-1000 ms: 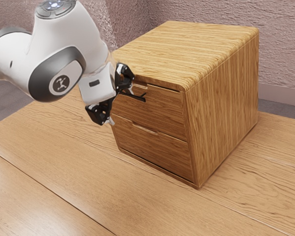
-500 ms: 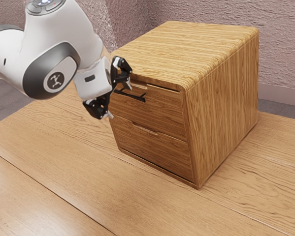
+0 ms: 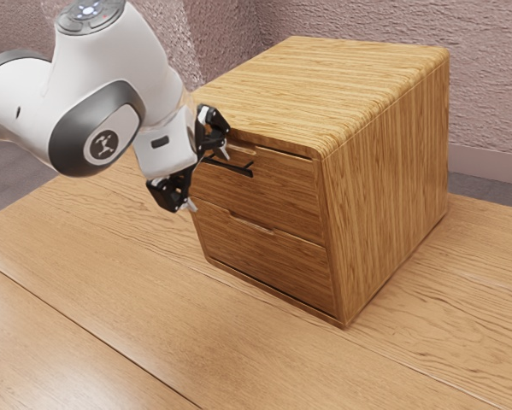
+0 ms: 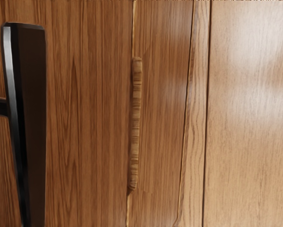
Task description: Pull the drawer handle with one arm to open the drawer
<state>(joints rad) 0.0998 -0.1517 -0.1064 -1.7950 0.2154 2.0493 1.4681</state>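
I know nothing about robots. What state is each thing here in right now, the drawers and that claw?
top drawer: looks shut, not yet pulled out.
bottom drawer: shut.
gripper: open, at the end of the top drawer's black handle, not clamped on it.

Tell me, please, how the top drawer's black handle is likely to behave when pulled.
The black handle is a straight, flat bar, so it is probably stiff. Its glossy edge hints it may be slippery. The cabinet looks broad and squat, so it seems unlikely to tip.
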